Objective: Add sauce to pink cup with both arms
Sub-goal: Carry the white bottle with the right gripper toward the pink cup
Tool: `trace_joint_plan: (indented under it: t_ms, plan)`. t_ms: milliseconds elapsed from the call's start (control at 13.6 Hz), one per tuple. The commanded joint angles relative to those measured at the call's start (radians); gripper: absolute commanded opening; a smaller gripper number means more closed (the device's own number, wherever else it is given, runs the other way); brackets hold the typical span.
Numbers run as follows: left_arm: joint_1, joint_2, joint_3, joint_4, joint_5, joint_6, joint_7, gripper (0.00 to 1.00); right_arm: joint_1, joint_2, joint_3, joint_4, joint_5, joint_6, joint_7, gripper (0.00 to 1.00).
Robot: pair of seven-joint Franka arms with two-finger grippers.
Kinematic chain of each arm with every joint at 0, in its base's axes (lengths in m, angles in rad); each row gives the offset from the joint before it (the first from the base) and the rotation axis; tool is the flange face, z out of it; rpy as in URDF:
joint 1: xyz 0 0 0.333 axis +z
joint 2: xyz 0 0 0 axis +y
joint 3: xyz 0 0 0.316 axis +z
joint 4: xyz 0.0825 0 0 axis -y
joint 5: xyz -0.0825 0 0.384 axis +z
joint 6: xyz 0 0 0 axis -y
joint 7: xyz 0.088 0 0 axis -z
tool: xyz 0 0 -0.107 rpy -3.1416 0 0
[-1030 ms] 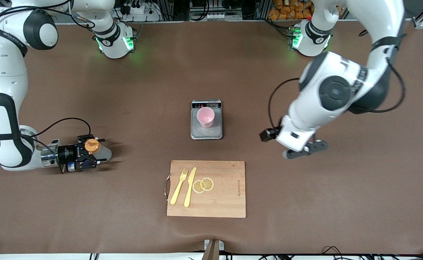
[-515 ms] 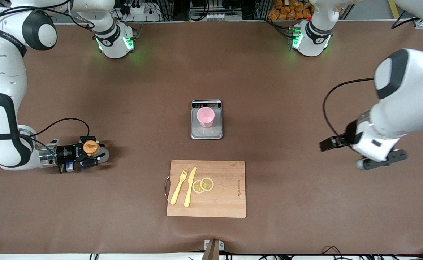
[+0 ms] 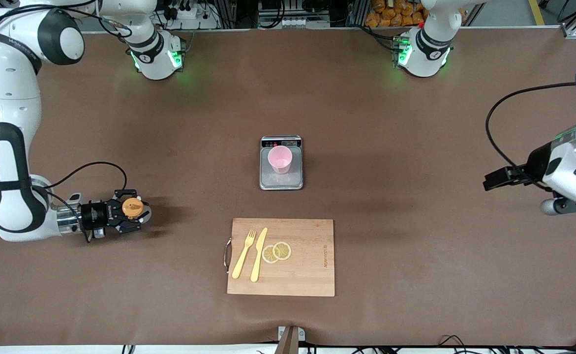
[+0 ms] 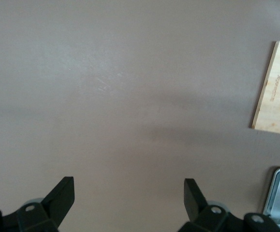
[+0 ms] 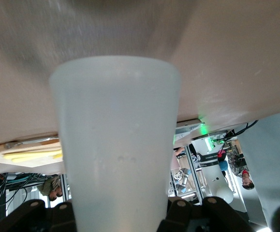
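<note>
The sauce bottle (image 3: pixel 131 207), frosted white with an orange cap, is held in my right gripper (image 3: pixel 134 212) at the right arm's end of the table, cap facing up. In the right wrist view its frosted body (image 5: pixel 115 145) fills the space between the shut fingers (image 5: pixel 31 212). The pink cup (image 3: pixel 280 158) stands upright on the steel plate of a small scale (image 3: pixel 281 183) at the table's middle. My left gripper (image 3: pixel 565 205) is open and empty over bare table at the left arm's end; its fingers (image 4: pixel 62 193) stand wide apart in the left wrist view.
A wooden cutting board (image 3: pixel 307 275) lies nearer the front camera than the scale, with a yellow fork (image 3: pixel 244 253), a yellow knife (image 3: pixel 258 254) and two lemon slices (image 3: pixel 277 251) on it. A corner of the board (image 4: pixel 277 92) shows in the left wrist view.
My left arm has swung away from the scale toward its own end of the table. My right gripper has turned the bottle more upright and shifted it slightly.
</note>
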Motion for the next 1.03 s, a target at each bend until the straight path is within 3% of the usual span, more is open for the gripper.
trace_joint_plan:
  t_ms: [0, 294, 589, 736, 957]
  plan:
    - [0.012, -0.109, -0.003, -0.07, 0.014, -0.027, 0.062, 1.0, 0.069, -0.048, -0.004, -0.01, -0.007, 0.0, 0.09, 0.13]
    - [-0.09, -0.277, 0.122, -0.194, 0.005, -0.03, 0.169, 1.0, 0.172, -0.117, -0.007, -0.016, -0.043, 0.077, 0.234, 0.12]
    - [-0.235, -0.35, 0.274, -0.196, 0.005, -0.103, 0.223, 1.0, 0.244, -0.205, -0.008, -0.049, -0.132, 0.084, 0.338, 0.08]
    - [-0.255, -0.362, 0.289, -0.188, 0.002, -0.117, 0.228, 1.0, 0.302, -0.258, -0.005, -0.056, -0.222, 0.115, 0.454, 0.01]
    - [-0.264, -0.362, 0.284, -0.173, -0.001, -0.128, 0.223, 1.0, 0.4, -0.297, -0.008, -0.054, -0.298, 0.124, 0.612, 0.01]
